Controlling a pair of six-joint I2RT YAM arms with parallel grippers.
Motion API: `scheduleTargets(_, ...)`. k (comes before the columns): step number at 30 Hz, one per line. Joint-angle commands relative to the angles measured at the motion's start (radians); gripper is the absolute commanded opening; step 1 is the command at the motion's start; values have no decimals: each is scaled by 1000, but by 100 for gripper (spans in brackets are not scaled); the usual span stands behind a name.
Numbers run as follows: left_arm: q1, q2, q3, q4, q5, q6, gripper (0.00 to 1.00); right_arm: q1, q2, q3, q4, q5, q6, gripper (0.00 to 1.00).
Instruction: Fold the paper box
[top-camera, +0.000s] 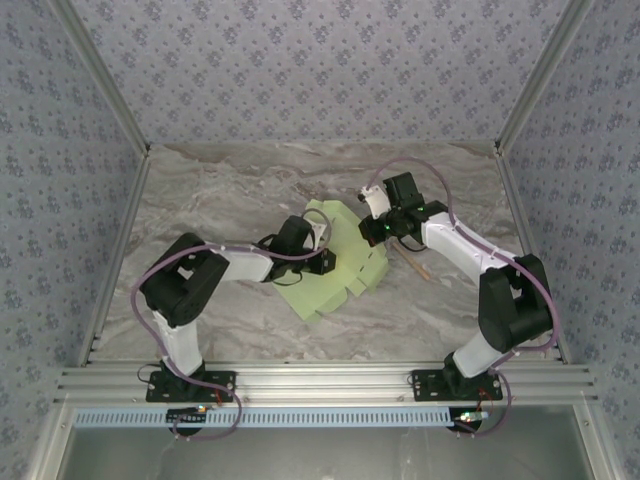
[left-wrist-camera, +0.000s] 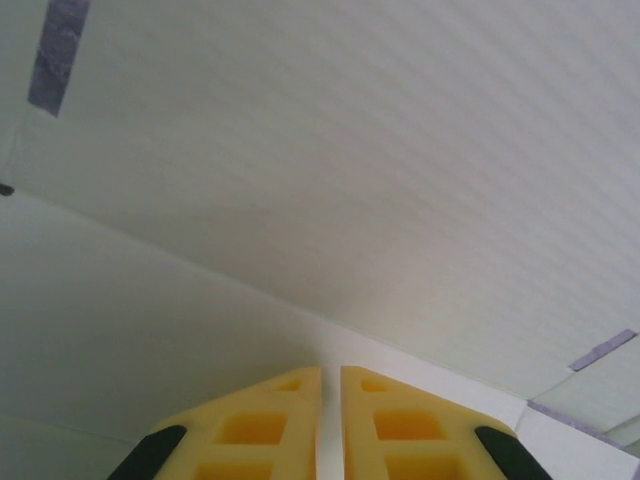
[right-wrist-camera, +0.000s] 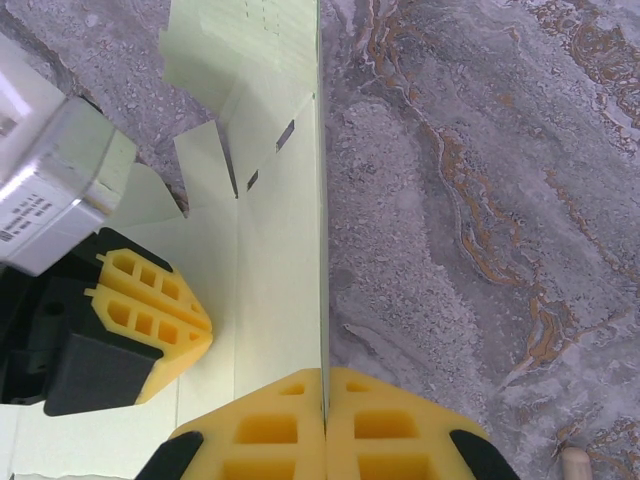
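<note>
Much paper box (top-camera: 345, 282) under left gripper (right-wrist-camera: 195, 335)

A grey-brown marbled table (top-camera: 230, 180) carries two things. A pale green paper box (top-camera: 335, 285), still an unfolded cut sheet with tabs, lies near the middle. A thin tan wooden stick (top-camera: 415, 265) lies on the bare surface just to its right.

Paper box (right-wrist-camera: 270, 250): on table (right-wrist-camera: 480, 200), edge between right gripper (right-wrist-camera: 325, 400) fingertips, spreading leftward; left gripper (right-wrist-camera: 165, 325) further left; stick (right-wrist-camera: 573, 460) right.
</note>
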Motion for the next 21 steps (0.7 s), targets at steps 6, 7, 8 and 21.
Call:
scheduleTargets(6,-12,75,-6,138,-44,-29,10,15,8,6,30,18,-2,0)
scheduleTargets(7,-14,76,-11,146,-56,-32,10,23,4,3,35,26,-4,0)
scheduleTargets(8,-15,78,-16,153,-68,-36,9,30,-2,0,38,36,-6,0)
scheduleTargets(21,-17,103,-88,284,-109,-96,8,220,-77,-117,131,266,17,0)
